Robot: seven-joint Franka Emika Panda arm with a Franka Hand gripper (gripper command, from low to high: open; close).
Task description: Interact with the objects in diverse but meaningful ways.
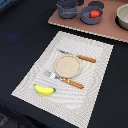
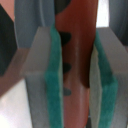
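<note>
The jaws stand partly open, their green pads [image 2: 54, 85] flanking a reddish-brown slotted piece [image 2: 79, 60] that fills the gap between them. Both pads seem to touch it, and the jaws most likely clamp it.

The exterior view does not show the jaws, so nothing there can be placed against them. In it, the yellow banana [image 1: 44, 89] lies on a striped placemat [image 1: 95, 95] with a round wooden plate [image 1: 68, 65] and two brown-handled utensils [image 1: 66, 80]. The red tomato [image 1: 94, 14] sits in a grey pan [image 1: 89, 19] on the pinkish-brown board.
</note>
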